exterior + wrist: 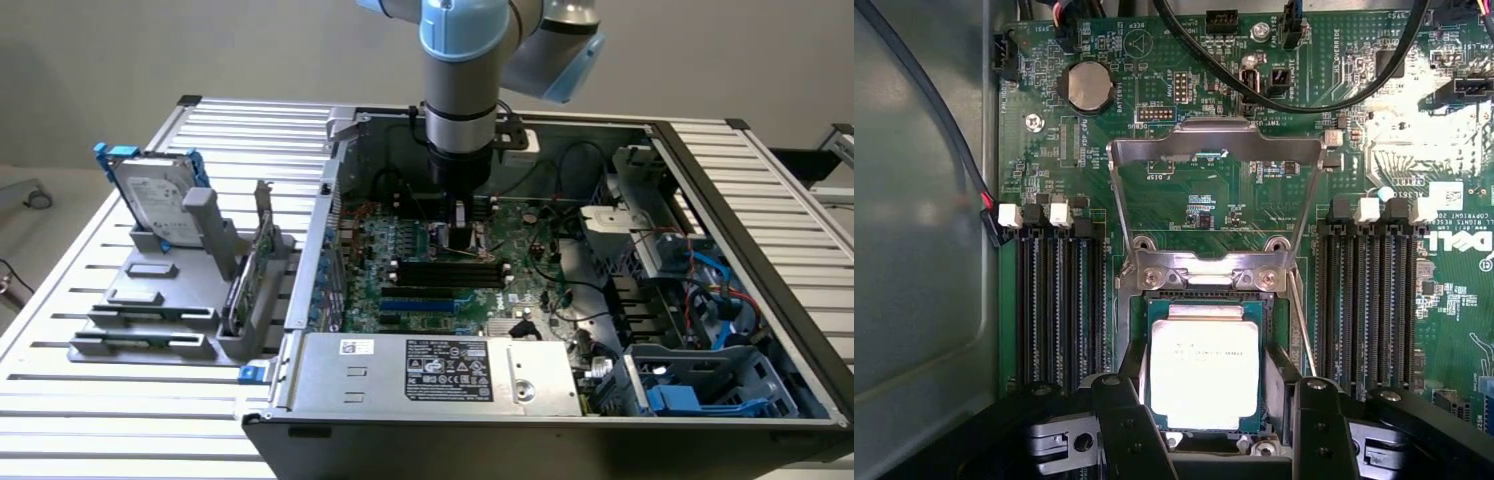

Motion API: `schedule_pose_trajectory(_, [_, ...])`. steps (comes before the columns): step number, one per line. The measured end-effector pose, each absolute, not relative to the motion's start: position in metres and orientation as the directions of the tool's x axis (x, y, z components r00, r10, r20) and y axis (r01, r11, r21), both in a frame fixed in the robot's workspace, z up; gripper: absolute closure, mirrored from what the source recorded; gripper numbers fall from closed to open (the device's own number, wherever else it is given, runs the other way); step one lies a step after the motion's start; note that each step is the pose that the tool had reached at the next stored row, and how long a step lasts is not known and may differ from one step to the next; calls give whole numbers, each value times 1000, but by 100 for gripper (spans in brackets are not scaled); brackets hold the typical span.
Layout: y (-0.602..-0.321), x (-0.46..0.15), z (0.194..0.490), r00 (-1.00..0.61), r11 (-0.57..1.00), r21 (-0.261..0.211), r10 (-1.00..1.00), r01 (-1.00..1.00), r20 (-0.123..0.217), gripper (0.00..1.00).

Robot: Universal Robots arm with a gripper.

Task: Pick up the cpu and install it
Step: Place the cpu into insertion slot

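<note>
Toward the worktop's (134,420) edge at the exterior view's left, a hard drive with blue rails (154,190) is standing upright in a grey holder (160,300), well apart from the work. An open computer case (747,250) is occupying the worktop's middle and reaching toward its edge at the exterior view's right, with its motherboard (400,235) lying exposed. The arm (463,90) is reaching straight down into the case over the middle of the board. A labelled power supply (447,370) is sitting along the case's near edge. A blue drive caddy (681,400) is sitting in the case's near corner at the exterior view's right.

In the wrist view the socket's load plate (1216,145) is standing hinged open. The cpu (1204,345) is lying square within the socket frame (1204,272), its silver top facing up. The gripper (1207,385) is clamping it: the fingers (1124,430) are standing wide, one bearing against each of two opposite edges of the chip. Banks of black memory slots (1059,300) are flanking the socket on both sides. A coin cell (1090,85) is sitting on the board beyond the load plate. Whether the cpu is fully seated cannot be told
</note>
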State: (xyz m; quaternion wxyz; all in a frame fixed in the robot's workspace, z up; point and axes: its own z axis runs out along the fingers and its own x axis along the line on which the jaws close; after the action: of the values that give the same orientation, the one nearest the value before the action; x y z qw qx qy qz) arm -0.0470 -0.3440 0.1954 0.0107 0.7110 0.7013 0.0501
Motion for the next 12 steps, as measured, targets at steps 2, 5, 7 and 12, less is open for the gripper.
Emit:
schedule_pose_trajectory(2, [-344, -47, 195, 12, -16, 85, 998, 996, 56, 45])
schedule_pose_trajectory(5, [-344, -47, 195, 12, -16, 84, 998, 996, 54, 45])
schedule_pose_trajectory(7, [-344, -47, 195, 12, -17, 84, 999, 996, 53, 45])
schedule_pose_trajectory(12, [-344, -47, 195, 13, -17, 84, 999, 996, 50, 45])
